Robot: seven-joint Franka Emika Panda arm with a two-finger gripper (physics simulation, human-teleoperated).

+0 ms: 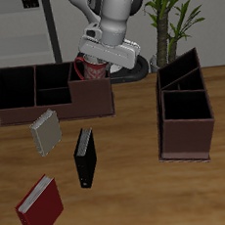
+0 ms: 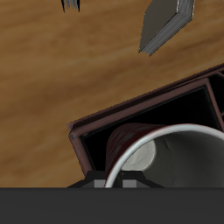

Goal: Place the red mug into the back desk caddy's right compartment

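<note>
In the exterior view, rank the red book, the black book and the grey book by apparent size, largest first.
1. Red book: looks largest, though it lies nearest the camera, which inflates it.
2. Upright black book.
3. Grey book.
The black and grey books look close in size, so that order is unsure.

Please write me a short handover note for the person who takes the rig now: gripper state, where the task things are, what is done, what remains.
Gripper: low over the back desk caddy, beside the red mug; whether its jaws grip the mug cannot be told.
Red mug: inside or just above the right compartment; the wrist view shows its rim within the caddy walls.
Done: mug brought to the right compartment.
Left: confirm the mug rests on the compartment floor, open the gripper if shut, retract upward.
</note>
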